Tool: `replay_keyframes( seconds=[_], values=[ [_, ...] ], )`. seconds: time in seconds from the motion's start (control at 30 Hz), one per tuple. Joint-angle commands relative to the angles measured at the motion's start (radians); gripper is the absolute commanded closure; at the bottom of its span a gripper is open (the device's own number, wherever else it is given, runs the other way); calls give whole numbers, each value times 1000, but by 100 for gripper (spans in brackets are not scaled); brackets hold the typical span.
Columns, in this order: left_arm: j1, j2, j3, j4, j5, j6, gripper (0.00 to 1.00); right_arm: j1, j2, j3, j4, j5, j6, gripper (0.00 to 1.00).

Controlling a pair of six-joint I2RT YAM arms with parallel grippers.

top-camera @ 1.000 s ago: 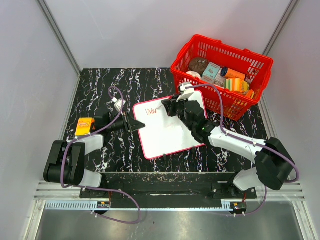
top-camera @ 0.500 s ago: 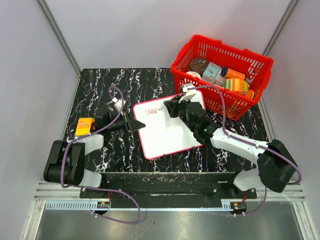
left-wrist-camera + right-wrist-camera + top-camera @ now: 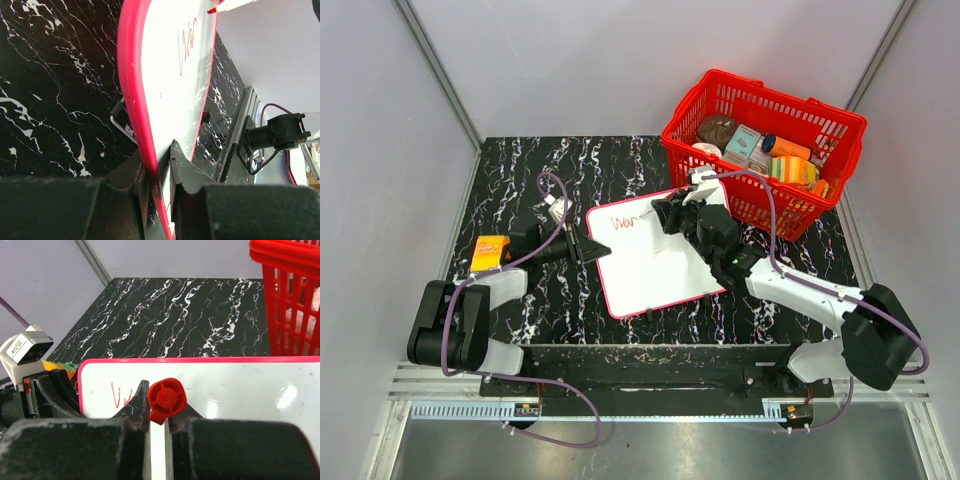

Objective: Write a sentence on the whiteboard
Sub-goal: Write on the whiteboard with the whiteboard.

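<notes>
The whiteboard (image 3: 655,262) sits on the counter (image 3: 535,170), its left edge pinched in the left tool (image 3: 159,160). The right tool (image 3: 157,415) is clamped tight on a red marker (image 3: 167,399) — tip just past the sentence (image 3: 626,220)'s first letters.

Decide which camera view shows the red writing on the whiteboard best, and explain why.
The left wrist view: the red writing appears large and unobstructed, though squeezed narrow. The top external view shows it whole but tiny. The right wrist view shows only its first strokes; the right gripper and the marker it holds hide the rest.
</notes>
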Motion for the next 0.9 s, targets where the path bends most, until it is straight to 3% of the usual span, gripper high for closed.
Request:
replay_keyframes(
  seconds=[0.0,0.87],
  values=[
    [-22,10,5,-11,-125,172,100,-17,-25,37,26,38,-12,100],
    [-22,10,8,-14,-126,172,100,-24,52,65,17,-16,8,100]
  ],
)
